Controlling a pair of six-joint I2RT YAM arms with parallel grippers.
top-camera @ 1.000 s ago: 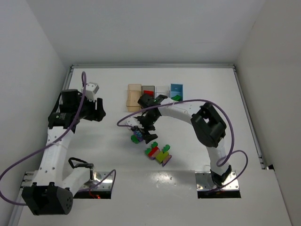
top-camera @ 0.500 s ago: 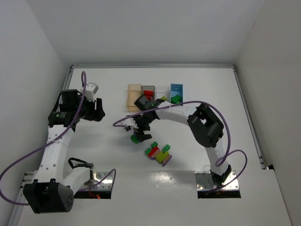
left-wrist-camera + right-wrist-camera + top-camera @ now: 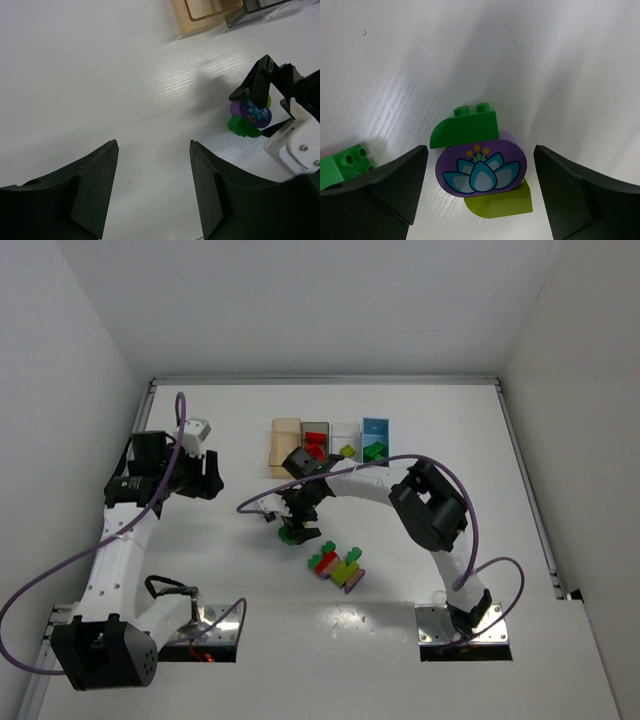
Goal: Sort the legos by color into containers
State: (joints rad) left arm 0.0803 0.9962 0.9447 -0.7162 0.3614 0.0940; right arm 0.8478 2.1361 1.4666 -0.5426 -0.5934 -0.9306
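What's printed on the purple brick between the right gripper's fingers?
A teal-and-white lotus flower with yellow stamens, on the purple brick; clearest in the right wrist view.

**Four bins in a row, bricks loose on the worktop**

The tan bin [image 3: 286, 445], dark grey bin [image 3: 315, 428], clear bin [image 3: 346, 430] and light blue bin [image 3: 376, 426] stand side by side toward the worktop's far edge. The last three hold red bricks [image 3: 315, 446], a lime brick [image 3: 347, 451] and a green brick [image 3: 375, 449]. Mid-worktop, a purple flower brick [image 3: 479, 172] is joined to a curved green piece [image 3: 465, 130] and a lime piece [image 3: 500, 204]. A mixed cluster [image 3: 340, 565] lies nearer the near edge.
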